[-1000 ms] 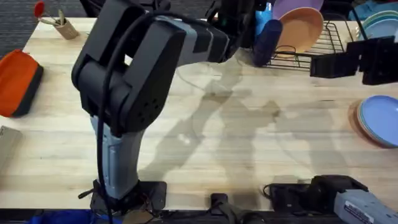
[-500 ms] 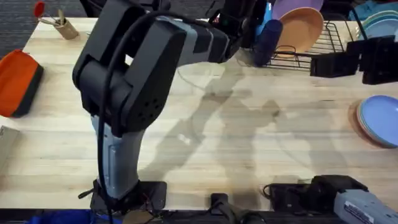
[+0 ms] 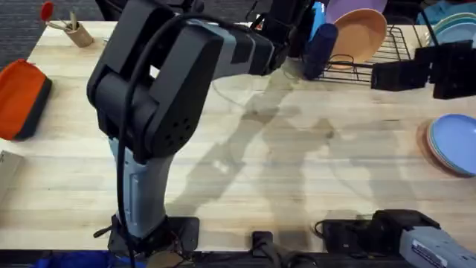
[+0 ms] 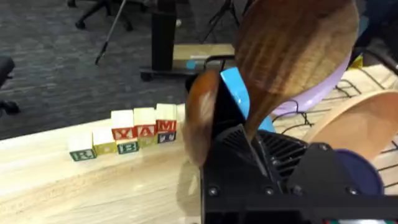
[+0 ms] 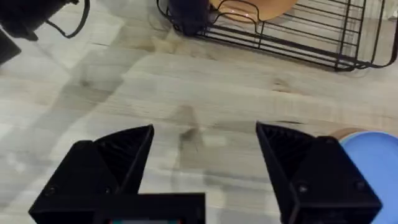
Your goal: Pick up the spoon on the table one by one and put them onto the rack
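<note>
A brown wooden spoon (image 4: 292, 56) fills the left wrist view, its round bowl up and its thin handle running down between the fingers of my left gripper (image 4: 255, 155), which is shut on it. Overhead, the left gripper (image 3: 290, 26) hangs at the left end of the black wire rack (image 3: 375, 56), over the table's (image 3: 297, 164) far edge. A second brown blurred shape (image 4: 199, 124) sits beside the held spoon; I cannot tell what it is. My right gripper (image 5: 205, 155) is open above bare table in front of the rack (image 5: 280, 37), with nothing between its fingers.
The rack holds a purple plate (image 3: 353, 9), an orange plate (image 3: 361, 33) and a dark blue cup (image 3: 318, 48). Blue plates (image 3: 454, 141) are stacked at the right edge. An orange object (image 3: 22, 97) lies at the left edge. Letter blocks (image 4: 124, 140) line the far edge.
My left gripper has come down with the spoon. The right arm has not moved.
</note>
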Robot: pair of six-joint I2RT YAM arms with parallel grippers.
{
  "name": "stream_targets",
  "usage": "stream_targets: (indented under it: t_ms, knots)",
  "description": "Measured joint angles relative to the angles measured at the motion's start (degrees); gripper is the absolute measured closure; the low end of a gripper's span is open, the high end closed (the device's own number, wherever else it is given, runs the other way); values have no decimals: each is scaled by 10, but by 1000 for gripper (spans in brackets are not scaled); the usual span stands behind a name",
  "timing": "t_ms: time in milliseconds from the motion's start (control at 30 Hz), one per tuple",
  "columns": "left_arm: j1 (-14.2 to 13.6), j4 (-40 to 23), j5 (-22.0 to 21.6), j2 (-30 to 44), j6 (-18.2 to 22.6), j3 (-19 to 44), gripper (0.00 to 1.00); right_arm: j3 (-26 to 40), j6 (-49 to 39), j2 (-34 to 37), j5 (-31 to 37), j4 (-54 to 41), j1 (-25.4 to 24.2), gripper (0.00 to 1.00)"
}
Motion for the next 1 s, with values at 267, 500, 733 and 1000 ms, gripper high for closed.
stream_targets:
  t_ms: [267,500,733,1000]
  knots:
    - [0,13,0,0,-1,0,769,0,-1,19,0,-1,0,5]
    - [-7,9,0,-3,10,0,489,0,-1,19,0,-1,0,6]
    - [-13,-119,0,-100,33,0,329,0,-1,19,0,-1,0,6]
    - [-10,-285,-10,-219,66,2,239,0,-1,19,0,-1,0,6]
